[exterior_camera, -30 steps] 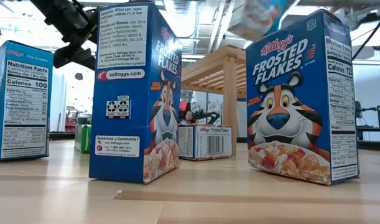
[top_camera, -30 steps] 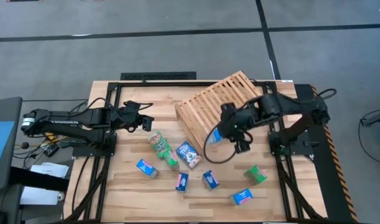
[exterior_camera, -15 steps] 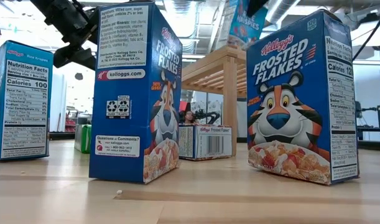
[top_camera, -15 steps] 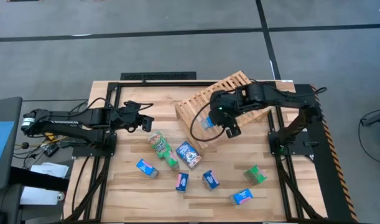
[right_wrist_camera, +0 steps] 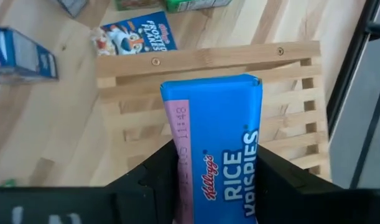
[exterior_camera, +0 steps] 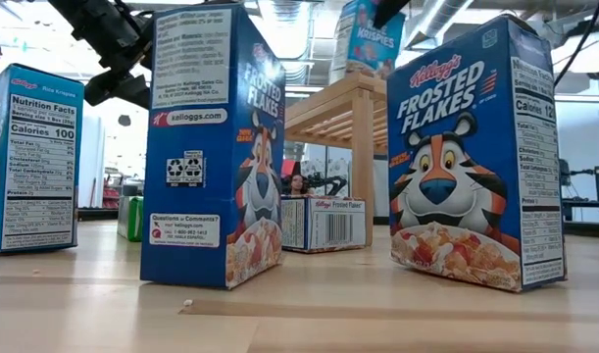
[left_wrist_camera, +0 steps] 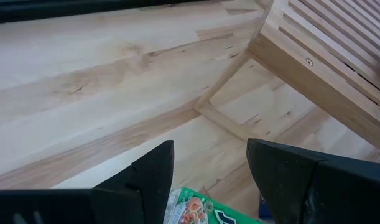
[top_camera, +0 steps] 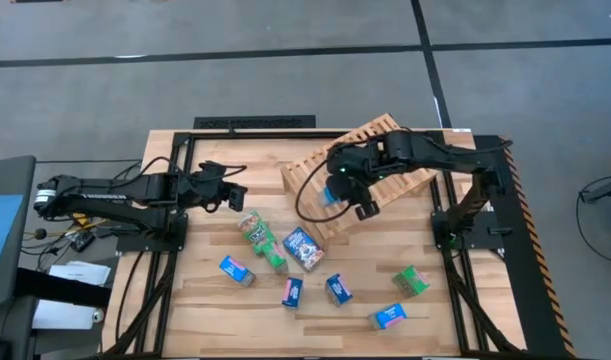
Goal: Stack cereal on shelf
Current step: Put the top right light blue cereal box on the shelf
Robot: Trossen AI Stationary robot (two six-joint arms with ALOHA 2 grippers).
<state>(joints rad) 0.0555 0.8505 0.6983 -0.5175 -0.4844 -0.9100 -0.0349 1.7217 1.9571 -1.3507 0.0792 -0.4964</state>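
1. The right gripper point(top_camera: 337, 192) is over the lower front part of the slatted shelf point(top_camera: 370, 150), its two fingers point(right_wrist_camera: 153, 180) clamped on either side of a blue Rice Krispies box point(right_wrist_camera: 217, 146)
2. From table height that box point(exterior_camera: 366, 37) stands upright right at the top of the rack's front edge point(exterior_camera: 353, 93); I cannot tell whether it touches the slats
3. The left gripper point(top_camera: 235, 194) waits over the table point(top_camera: 205, 300) to the left of the rack, fingers point(left_wrist_camera: 153, 177) apart and empty, above a green box point(left_wrist_camera: 193, 208)
4. The other cereal boxes lie scattered on the table in front of the rack: a Frosted Flakes box point(top_camera: 303, 248), green ones point(top_camera: 412, 281) and small blue ones point(top_camera: 237, 270)
5. Two Frosted Flakes boxes point(exterior_camera: 474, 152) stand upright close to the low camera
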